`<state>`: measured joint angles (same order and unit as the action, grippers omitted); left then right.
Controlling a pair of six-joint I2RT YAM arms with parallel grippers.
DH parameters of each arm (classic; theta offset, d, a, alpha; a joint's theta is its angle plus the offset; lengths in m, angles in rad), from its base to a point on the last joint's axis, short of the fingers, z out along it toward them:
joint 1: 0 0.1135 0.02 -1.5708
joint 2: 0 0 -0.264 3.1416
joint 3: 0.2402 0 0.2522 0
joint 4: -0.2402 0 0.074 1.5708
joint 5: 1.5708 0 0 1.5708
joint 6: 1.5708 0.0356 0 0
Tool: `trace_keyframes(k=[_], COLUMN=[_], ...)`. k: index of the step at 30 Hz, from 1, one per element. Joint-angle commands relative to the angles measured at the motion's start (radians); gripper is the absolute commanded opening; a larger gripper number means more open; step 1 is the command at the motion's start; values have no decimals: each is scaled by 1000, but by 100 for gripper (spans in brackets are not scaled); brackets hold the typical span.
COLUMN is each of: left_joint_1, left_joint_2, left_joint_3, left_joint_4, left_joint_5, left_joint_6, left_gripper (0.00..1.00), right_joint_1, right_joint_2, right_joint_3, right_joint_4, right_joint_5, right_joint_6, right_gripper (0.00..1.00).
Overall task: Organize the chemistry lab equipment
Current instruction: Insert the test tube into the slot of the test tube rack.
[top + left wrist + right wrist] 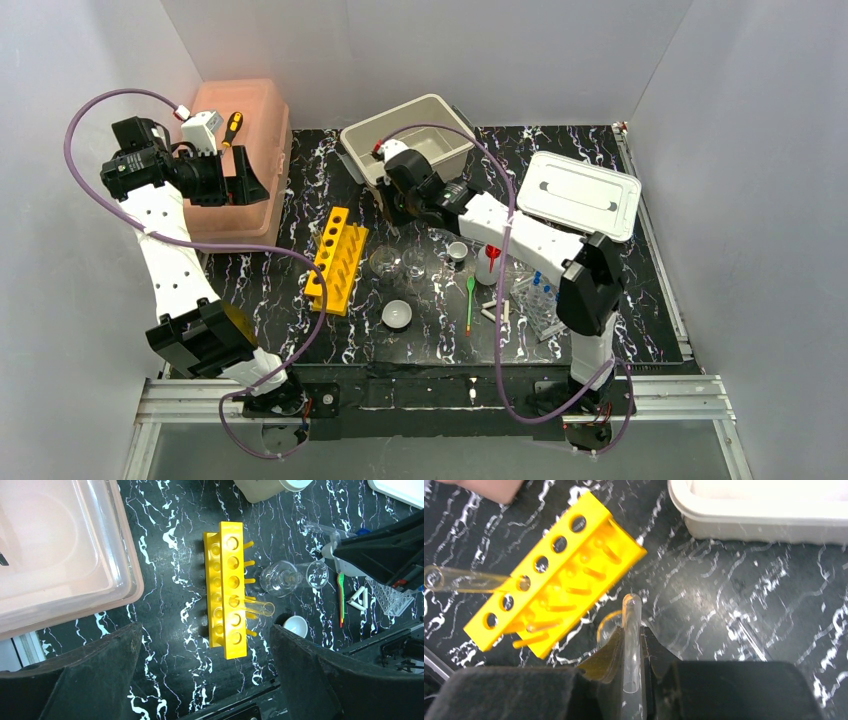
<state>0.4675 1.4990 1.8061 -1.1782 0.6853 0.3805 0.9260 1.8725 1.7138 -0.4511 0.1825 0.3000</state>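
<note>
From above: holds the left gripper [243,180] high over the big translucent pink plastic box [255,110], probably to stay clear of the work. Reaches the right gripper [393,205] across the marbled black table [330,180] toward the yellow slotted tube rack [338,260] mid-table. Leaves the round clear glass flask [385,262], small white bowl [397,315] and green plastic spoon [469,300] loose nearby, not yet sorted.

From the left wrist: looks down on the rack [230,590] between widely parted, empty jaws, well above it. Shows one clear glass tube [260,607] already lodged through a hole.

From the right wrist: clamps a second small clear glass tube [631,645] lengthwise between narrowly set fingers [609,655], rounded end poking forward, seemingly lined up for a free hole. Carries it near the rack [554,575], not touching
</note>
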Motion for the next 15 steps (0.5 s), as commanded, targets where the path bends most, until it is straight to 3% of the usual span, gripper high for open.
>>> trace_keyframes(k=[1, 7, 15], left_joint_1=[1, 1, 1], left_joint_2=[-7, -4, 12], left_joint_3=[16, 25, 44], left_joint_4=[-12, -13, -12], left_joint_5=[10, -7, -17], left_joint_6=[-9, -3, -5], left_gripper=[99, 99, 99], right_joint_1=[13, 28, 30], right_joint_2=[60, 103, 198], right_joint_3=[98, 89, 113], right_joint_4=[133, 357, 516], right_joint_5=[-79, -99, -165], right_joint_6=[-47, -106, -127], right_gripper=[1, 1, 1])
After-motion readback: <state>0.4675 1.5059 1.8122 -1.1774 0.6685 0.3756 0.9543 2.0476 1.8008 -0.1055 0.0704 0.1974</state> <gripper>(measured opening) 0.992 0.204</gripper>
